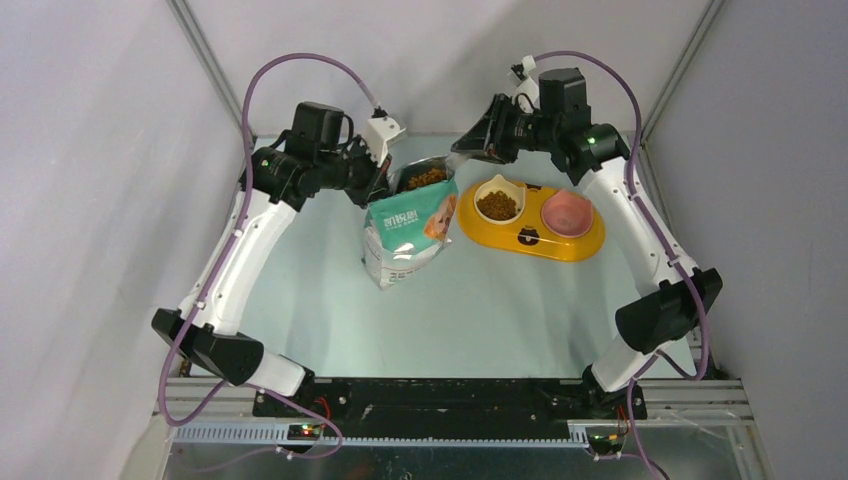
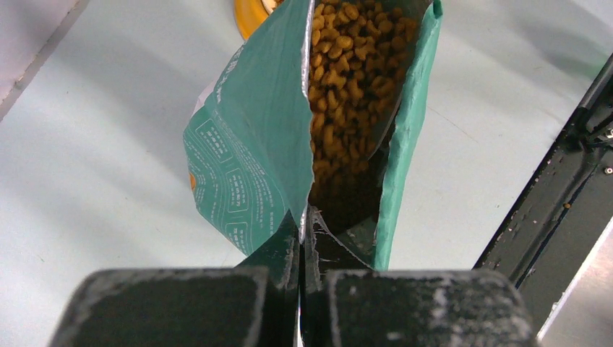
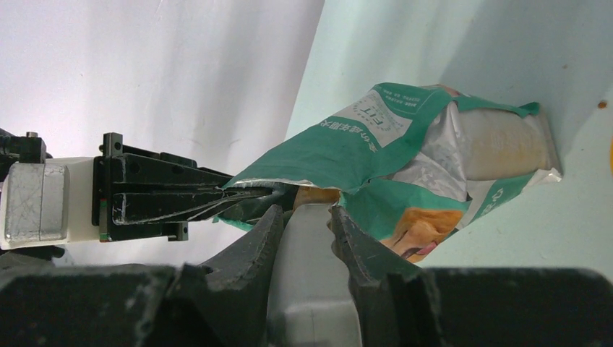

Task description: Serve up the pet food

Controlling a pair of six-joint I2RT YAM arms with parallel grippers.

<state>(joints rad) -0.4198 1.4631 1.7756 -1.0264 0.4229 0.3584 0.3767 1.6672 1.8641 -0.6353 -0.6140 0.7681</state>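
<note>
The teal-and-white bag (image 1: 405, 232) stands open at the table's back middle, with brown pet food (image 1: 427, 178) showing in its mouth. My left gripper (image 1: 385, 182) is shut on the bag's top edge; the left wrist view shows its fingers (image 2: 285, 242) pinching the torn rim (image 2: 246, 159) with kibble (image 2: 347, 87) heaped inside. My right gripper (image 1: 458, 150) is at the bag's mouth from the right, shut on the clear scoop's handle (image 3: 311, 275). The scoop's bowl is hidden inside the bag (image 3: 390, 144). More kibble (image 1: 497, 205) fills the feeder's left bowl.
The yellow double-bowl feeder (image 1: 560, 248) lies right of the bag; its right bowl (image 1: 567, 213) is pink and holds no kibble. The left gripper (image 3: 166, 195) shows in the right wrist view. Grey walls close in behind and beside the table.
</note>
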